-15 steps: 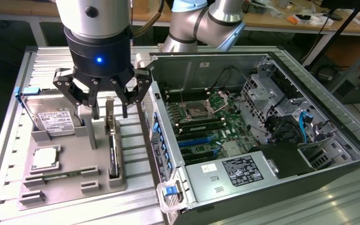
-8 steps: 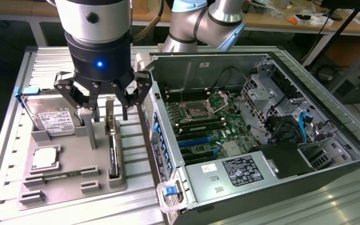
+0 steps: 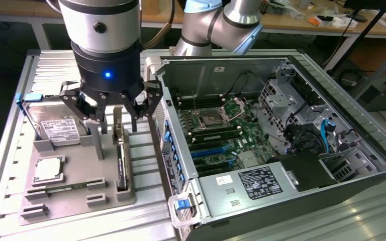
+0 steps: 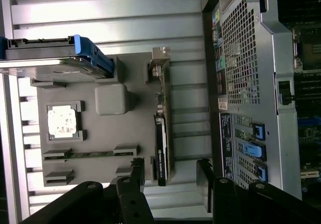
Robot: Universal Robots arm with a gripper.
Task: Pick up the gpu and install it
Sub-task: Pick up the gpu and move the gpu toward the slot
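**A:** Start at the exterior view's left. What's there?

**B:** A grey tray (image 3: 79, 201). The hard drive (image 3: 59, 131) sits at its far left and the CPU chip (image 3: 48, 169) nearer.

**A:** And the gpu?

**B:** The gpu (image 3: 120, 155) stands on edge in a slot along the tray's right side, just beside the open computer case (image 3: 280, 150). Its long axis runs near to far, and the silver bracket looks to be at the far end.

**A:** Where's the gripper?

**B:** The gripper (image 3: 116, 118) hangs over the card's far half, with its fingers (image 3: 88, 111) spread wide. One set is left of the board and the other right of it, so the card passes between them. The wrist view agrees: the gpu (image 4: 163, 128) runs straight into the gap of the gripper (image 4: 170, 171).

**A:** Any contact?

**B:** None that I can see. Nothing is pinched, and the card is seated in its slot.

**A:** Further right?

**B:** The case's motherboard (image 3: 226, 135), lying exposed.
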